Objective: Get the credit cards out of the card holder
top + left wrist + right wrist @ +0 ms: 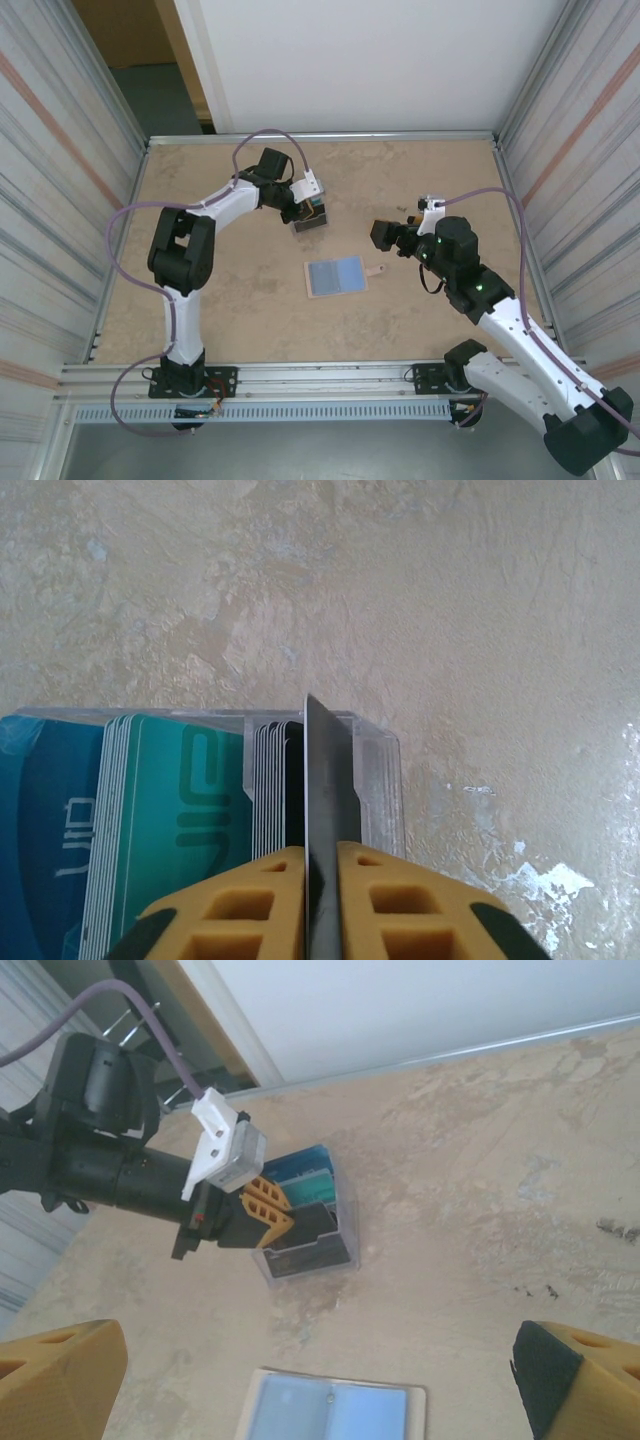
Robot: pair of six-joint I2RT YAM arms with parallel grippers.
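1 dark card [326, 780] is edge-on between the left gripper's [320, 855] slightly open jaws above a clear box [310, 1260] of teal cards [170, 810]. The card holder [335, 276] is laid open on the bench [250, 300], with the right gripper's [383, 237] jaws spread wide nearby.

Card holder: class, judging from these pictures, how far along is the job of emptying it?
Done: the card holder lies open, and teal cards already stand in a clear box. In hand: the left gripper has its jaws opening around a dark card at that box. Left: fully releasing it; any cards remaining in the holder can't be told.
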